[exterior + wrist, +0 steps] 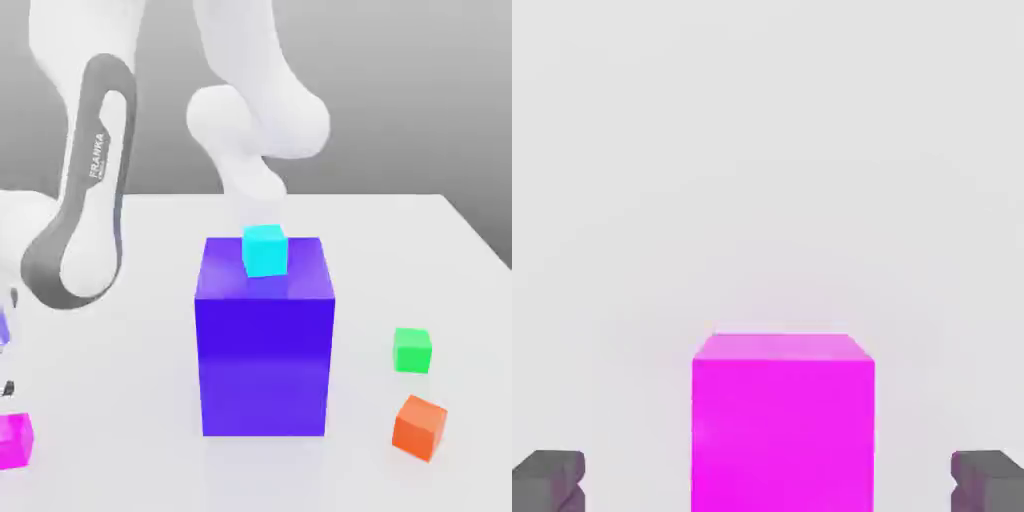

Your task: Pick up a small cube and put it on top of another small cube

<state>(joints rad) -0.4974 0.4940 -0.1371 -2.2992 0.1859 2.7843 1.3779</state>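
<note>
The small magenta cube (782,425) rests on the white table, centred between the two grey fingertips (550,482) of my gripper (768,482). The jaws stand wide open, one on each side of the cube, with clear gaps and no contact. In the exterior view the same magenta cube (14,440) sits at the front of the exterior view's left edge, with the arm (85,200) curving down over it. A small green cube (411,350) of about the same size lies on the table at the exterior view's right.
A tall blue block (264,345) stands mid-table with a cyan cube (265,250) on top. An orange cube (419,427) lies in front of the green one. The white table (150,470) has open surface between the magenta cube and the blue block.
</note>
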